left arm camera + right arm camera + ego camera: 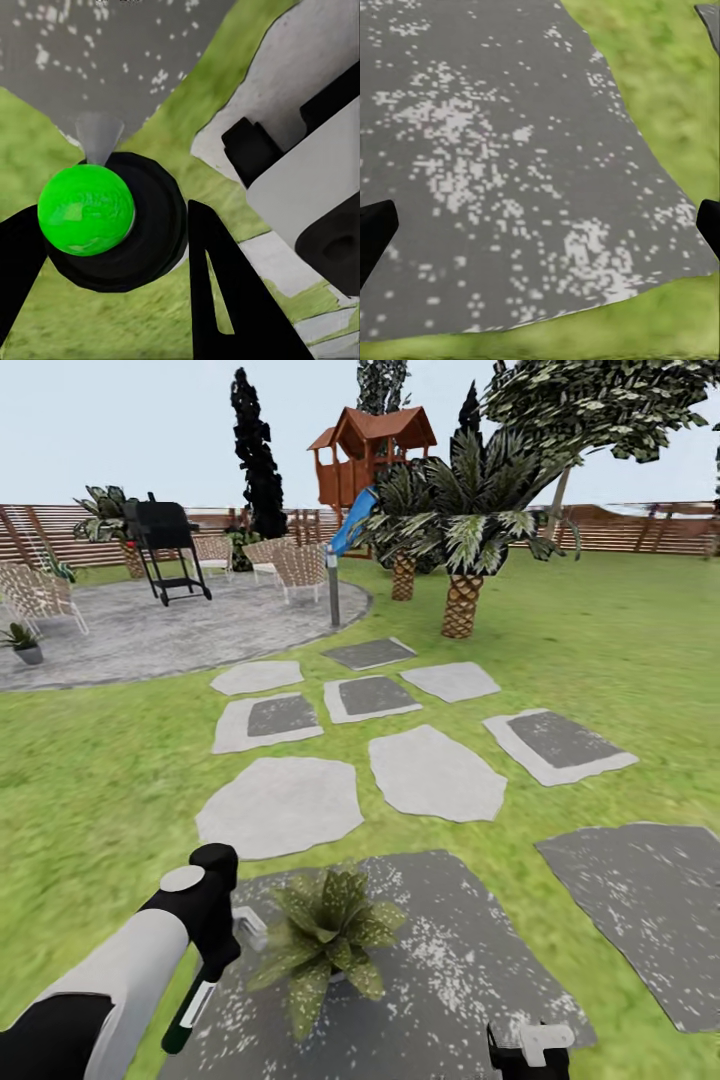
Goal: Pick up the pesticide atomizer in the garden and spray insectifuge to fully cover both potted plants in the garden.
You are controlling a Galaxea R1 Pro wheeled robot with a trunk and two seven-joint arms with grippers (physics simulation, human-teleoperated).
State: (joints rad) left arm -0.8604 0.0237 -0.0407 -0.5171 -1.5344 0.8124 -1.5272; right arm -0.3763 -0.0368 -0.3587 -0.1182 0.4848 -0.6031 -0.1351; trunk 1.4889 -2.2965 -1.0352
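My left gripper (218, 958) is shut on the pesticide atomizer (190, 1008), a slim dark green bottle hanging tilted, its pale trigger head beside one potted plant (326, 940). That plant stands on a dark speckled stepping stone (470, 960) close in front of me. In the left wrist view the atomizer (86, 210) appears end-on as a bright green round shape in a black ring, between the black fingers (217, 300). The other potted plant (20, 641) sits far left on the garden patio. My right gripper (527, 1050) is open; in its wrist view the fingertips (375, 232) sit wide apart over the stone.
Pale and dark stepping stones (435, 772) cross the lawn toward a round paved patio (180, 630) with a black grill (165, 550) and wicker chairs (300, 565). A grey bollard lamp (333, 585), palms (462, 560), a wooden playhouse (370, 450) and a slatted fence (640, 528) lie beyond.
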